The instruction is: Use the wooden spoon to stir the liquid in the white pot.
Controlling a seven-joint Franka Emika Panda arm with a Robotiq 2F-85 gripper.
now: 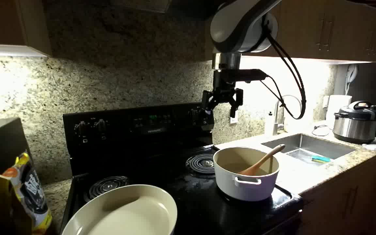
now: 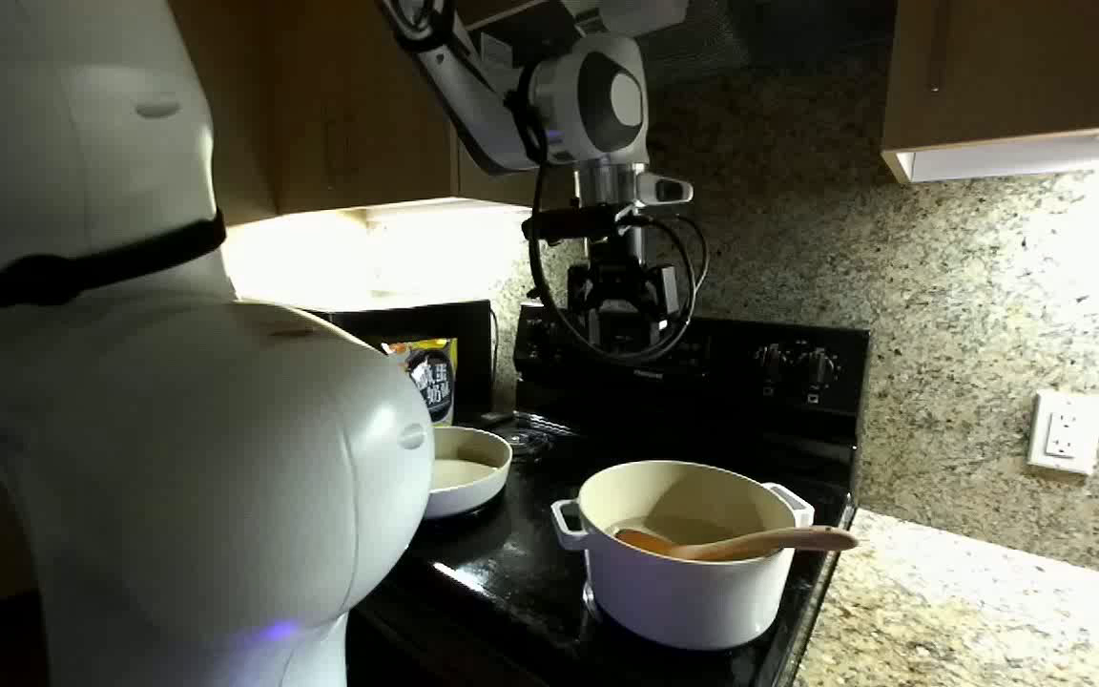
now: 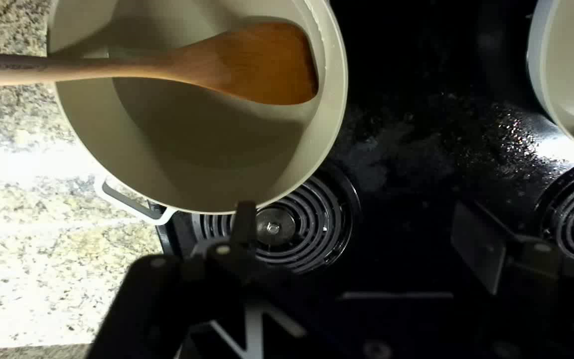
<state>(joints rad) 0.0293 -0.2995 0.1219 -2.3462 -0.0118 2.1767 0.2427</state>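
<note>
The white pot stands on the black stove at the counter side; it also shows in an exterior view and the wrist view. The wooden spoon leans in it, head down inside and handle over the rim on the counter side; it also shows in an exterior view and the wrist view. Brownish liquid seems to lie in the pot, partly in shadow. My gripper is open and empty, high above the stove and apart from pot and spoon; its fingers are wide apart in the wrist view.
A cream oval dish stands on the stove's other side. Coil burners lie behind. The stove's control panel rises at the back. A sink and steel cooker are beyond the pot. A snack bag stands by the dish.
</note>
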